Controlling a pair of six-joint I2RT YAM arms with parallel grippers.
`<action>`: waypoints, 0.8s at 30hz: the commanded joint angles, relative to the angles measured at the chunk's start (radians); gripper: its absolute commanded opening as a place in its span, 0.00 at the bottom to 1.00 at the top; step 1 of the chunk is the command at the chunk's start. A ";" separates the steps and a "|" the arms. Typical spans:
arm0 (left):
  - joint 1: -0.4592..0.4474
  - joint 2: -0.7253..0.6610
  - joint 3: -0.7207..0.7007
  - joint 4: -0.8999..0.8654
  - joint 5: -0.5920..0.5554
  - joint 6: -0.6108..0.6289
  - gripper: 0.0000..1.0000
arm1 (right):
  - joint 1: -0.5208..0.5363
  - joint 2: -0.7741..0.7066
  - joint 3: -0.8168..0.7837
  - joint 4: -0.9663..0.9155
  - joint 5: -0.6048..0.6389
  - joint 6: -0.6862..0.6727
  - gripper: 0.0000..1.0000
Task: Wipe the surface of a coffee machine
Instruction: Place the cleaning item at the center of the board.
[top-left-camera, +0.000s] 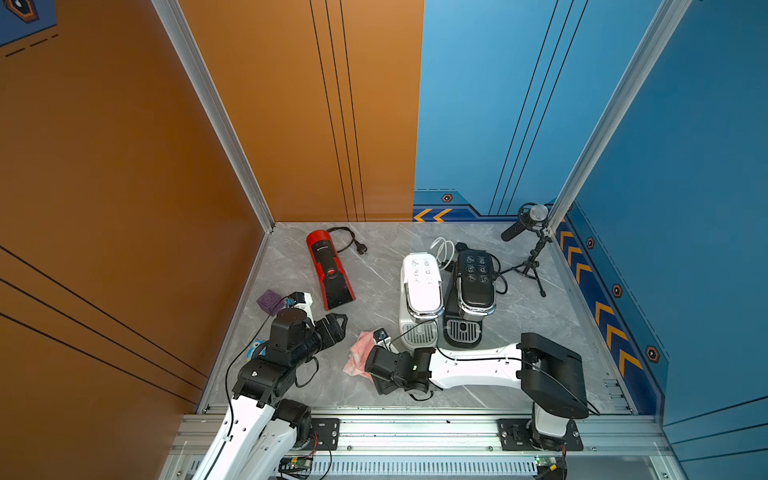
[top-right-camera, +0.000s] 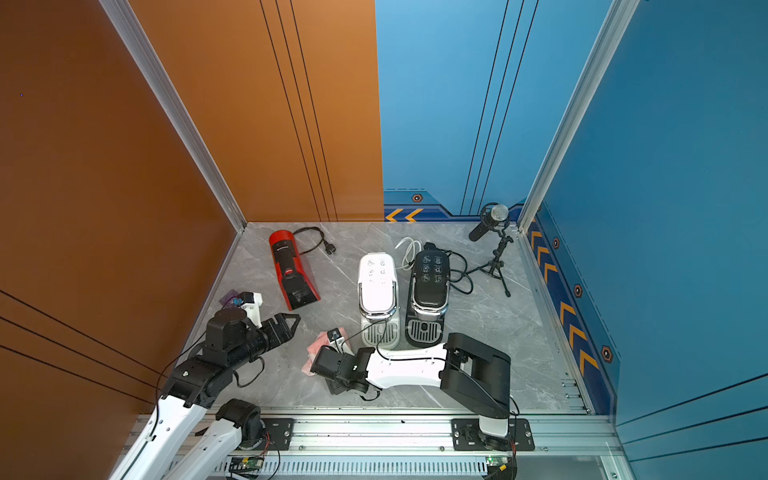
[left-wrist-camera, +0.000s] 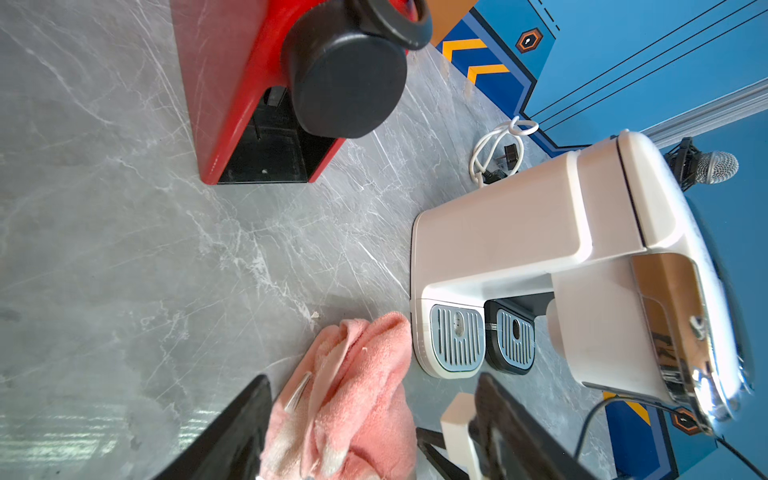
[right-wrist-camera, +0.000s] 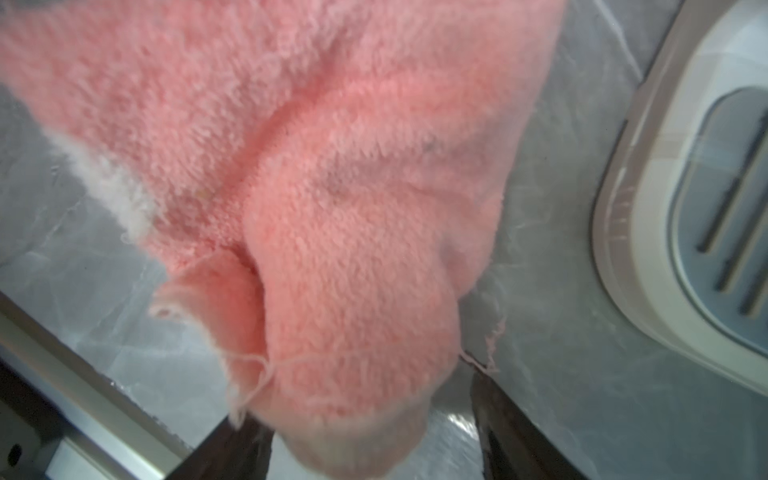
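Right wrist view, and the pink cloth (right-wrist-camera: 332, 208) fills the picture, bunched on the grey marble table (right-wrist-camera: 582, 332) just beside the drip tray (right-wrist-camera: 706, 208) of the white coffee machine (top-left-camera: 419, 291). The right gripper (right-wrist-camera: 365, 399) has its fingers spread either side of the cloth's end, with a sliver of table showing between cloth and one finger: loose, not pinching. In both top views the cloth lies in front of that machine, which stands close beside a black coffee machine (top-left-camera: 476, 282). The left gripper (top-left-camera: 337, 326) hovers apart from the cloth, fingers wide, holding nothing. A red coffee machine (top-left-camera: 330, 270) stands beyond it.
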 joint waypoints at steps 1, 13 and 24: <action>-0.029 0.015 0.046 -0.007 -0.060 -0.004 0.79 | 0.026 -0.113 0.000 -0.126 0.030 0.011 0.77; -0.159 0.121 0.144 -0.003 -0.083 0.017 0.79 | 0.035 -0.357 0.071 -0.332 0.265 -0.078 0.73; -0.386 0.279 0.284 0.027 -0.208 0.048 0.81 | -0.063 -0.595 0.058 -0.408 0.285 -0.092 0.69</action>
